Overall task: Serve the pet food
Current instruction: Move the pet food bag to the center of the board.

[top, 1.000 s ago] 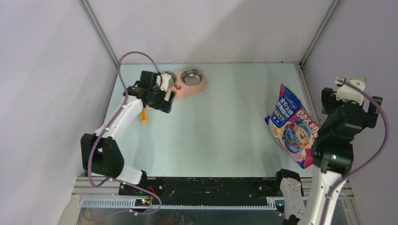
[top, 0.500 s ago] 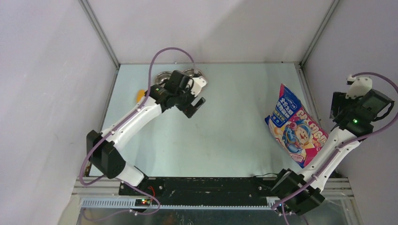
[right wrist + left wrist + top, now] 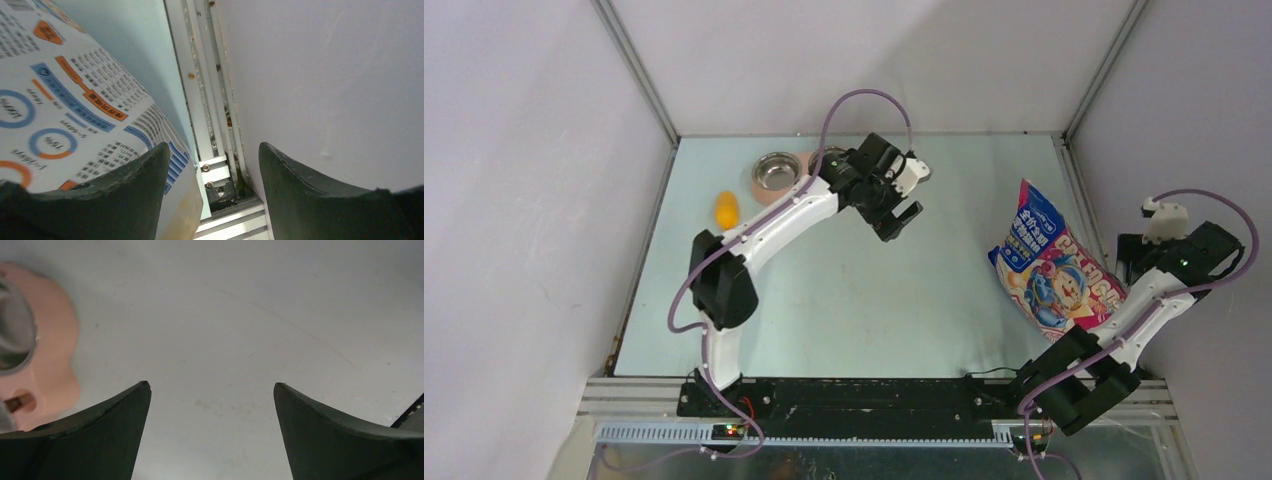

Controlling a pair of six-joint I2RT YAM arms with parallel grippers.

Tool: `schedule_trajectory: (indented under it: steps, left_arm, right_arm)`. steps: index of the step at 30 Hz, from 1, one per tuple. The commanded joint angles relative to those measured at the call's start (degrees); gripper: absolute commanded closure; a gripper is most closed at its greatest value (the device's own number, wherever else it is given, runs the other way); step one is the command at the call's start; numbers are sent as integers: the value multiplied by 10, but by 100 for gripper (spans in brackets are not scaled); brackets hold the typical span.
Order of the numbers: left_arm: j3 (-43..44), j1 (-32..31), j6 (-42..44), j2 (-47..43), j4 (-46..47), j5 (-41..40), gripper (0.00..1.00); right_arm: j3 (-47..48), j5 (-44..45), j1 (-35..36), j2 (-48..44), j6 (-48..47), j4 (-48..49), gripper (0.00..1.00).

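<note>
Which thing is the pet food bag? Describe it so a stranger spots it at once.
Go to the right edge of the pale green table. The glossy blue, pink and white cartoon-printed bag sits there, near the right gripper. It is the only printed packet; the pink twin-bowl feeder and small yellow scoop sit back left.

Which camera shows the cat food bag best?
Top external: nearly the whole cat food bag shows, printed front toward the camera. The right wrist view catches only a close patch of its print; the left wrist view shows none of it.
</note>
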Motion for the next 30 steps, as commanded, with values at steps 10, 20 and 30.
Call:
schedule_trajectory:
  steps: [10, 20, 30]
  left_arm:
    - [120, -51, -23, 113, -3, 152, 0]
    - [182, -73, -157, 201, 94, 236, 0]
    - [129, -89, -326, 243, 251, 309, 0]
  right_arm:
    - [-68, 19, -13, 93, -19, 103, 34]
    - [-114, 38, -14, 131, -47, 149, 35]
    - [-126, 6, -15, 135, -52, 124, 35]
